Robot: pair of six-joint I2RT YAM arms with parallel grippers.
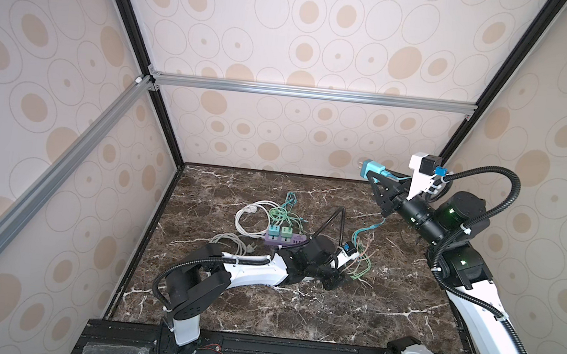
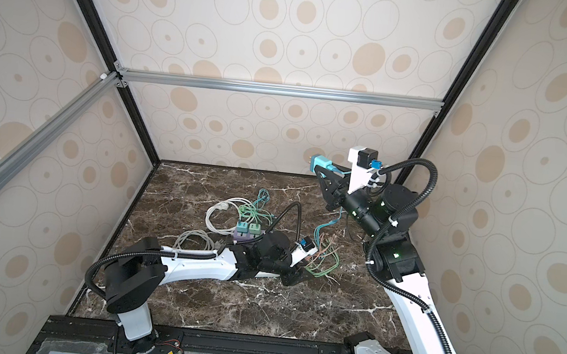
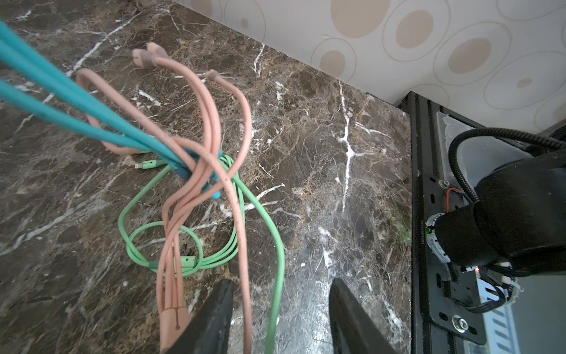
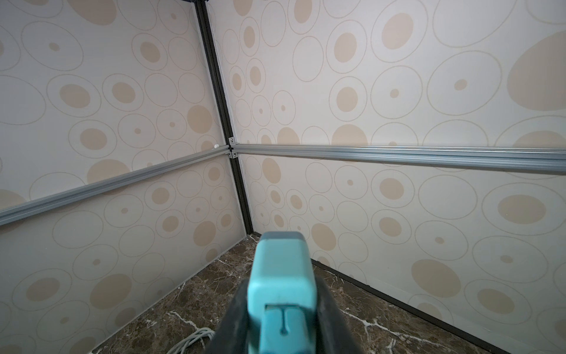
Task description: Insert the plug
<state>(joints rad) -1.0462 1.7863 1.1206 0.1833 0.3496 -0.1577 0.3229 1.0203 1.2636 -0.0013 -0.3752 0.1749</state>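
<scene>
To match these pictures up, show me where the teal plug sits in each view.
In a top view: teal plug raised, right of centre, in front of the back wall.
In a top view: same plug, raised, just right of centre.
Left wrist: not in it.
Right wrist: bottom centre, close to the camera.
Shared landmark: silver rail on the back wall; the left wrist view lacks it.

"How did the left arm (image 1: 254, 271) lie?"

"Low and stretched out, forearm nearly level behind the left gripper (image 3: 281, 318). Its two black fingers (image 3: 214, 315) stood apart, with a clear gap between them."

"And the right arm (image 1: 474, 293)?"

"Upright, elbow bent, wrist held high. The right gripper (image 1: 373, 176) pointed across toward the left arm's side, jaws clamped on a teal plug (image 4: 281, 275) that stuck out beyond the fingertips. The wrist camera mount sat just above that gripper."
</scene>
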